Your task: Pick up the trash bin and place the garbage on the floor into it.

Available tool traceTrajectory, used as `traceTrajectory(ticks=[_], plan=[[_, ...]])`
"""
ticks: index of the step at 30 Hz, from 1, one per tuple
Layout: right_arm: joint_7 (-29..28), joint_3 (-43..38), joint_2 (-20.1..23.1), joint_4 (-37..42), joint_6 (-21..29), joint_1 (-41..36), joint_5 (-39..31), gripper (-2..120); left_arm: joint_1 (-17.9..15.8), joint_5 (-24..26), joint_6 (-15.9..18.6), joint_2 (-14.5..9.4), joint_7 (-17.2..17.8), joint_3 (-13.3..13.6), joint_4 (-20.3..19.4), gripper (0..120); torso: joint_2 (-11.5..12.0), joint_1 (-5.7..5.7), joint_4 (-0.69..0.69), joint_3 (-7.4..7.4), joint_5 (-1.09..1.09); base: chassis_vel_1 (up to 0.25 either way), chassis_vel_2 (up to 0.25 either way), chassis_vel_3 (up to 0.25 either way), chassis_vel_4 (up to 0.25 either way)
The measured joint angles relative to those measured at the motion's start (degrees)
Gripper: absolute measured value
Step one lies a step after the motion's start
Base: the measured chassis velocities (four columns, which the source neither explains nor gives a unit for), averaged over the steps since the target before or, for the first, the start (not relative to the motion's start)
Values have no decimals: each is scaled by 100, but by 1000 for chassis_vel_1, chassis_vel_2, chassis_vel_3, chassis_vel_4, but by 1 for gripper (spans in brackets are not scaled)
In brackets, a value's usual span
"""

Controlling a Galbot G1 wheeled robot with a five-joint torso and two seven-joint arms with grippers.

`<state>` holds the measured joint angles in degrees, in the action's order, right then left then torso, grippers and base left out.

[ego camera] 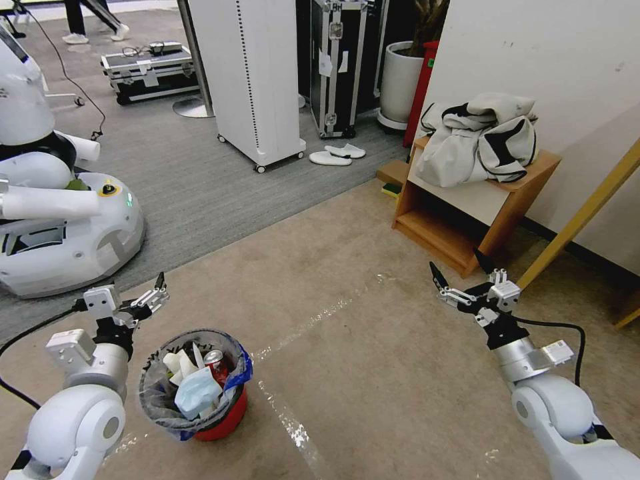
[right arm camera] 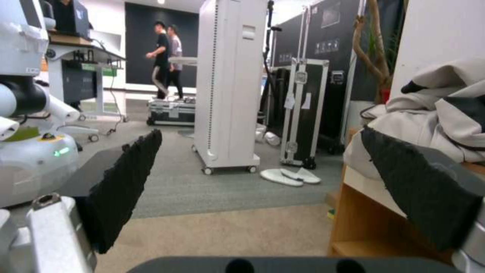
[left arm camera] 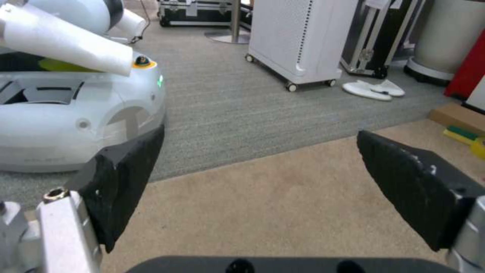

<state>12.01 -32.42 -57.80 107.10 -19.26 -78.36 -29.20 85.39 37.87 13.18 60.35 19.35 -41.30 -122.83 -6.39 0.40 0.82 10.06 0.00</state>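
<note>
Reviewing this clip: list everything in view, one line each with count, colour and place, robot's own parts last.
trash bin: one, red, clear-bag liner, on tan floor beside left arm.
garbage: several pieces, white, light-blue, a red can, inside the bin.
slippers: two, white, on grey carpet.
clothes bundle: one, grey-white, atop wooden stand.
wooden stand: one, brown, by the wall.
white cabinet: one, on casters.
flight cases: at least three, black.
other robot: one, white, far left.
left gripper: open, behind the bin.
right gripper: open, above floor near the stand.

Bag lettering point(ego camera: 235, 380) too small
</note>
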Motion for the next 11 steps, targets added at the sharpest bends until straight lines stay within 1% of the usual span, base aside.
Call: traceTrajectory(ticks=[11], plan=[[0,6,2,-4,-2,6,-6,100,3,4,4,0,4,-4,-4,100,0,0,0,0,0,0,0,0,0]])
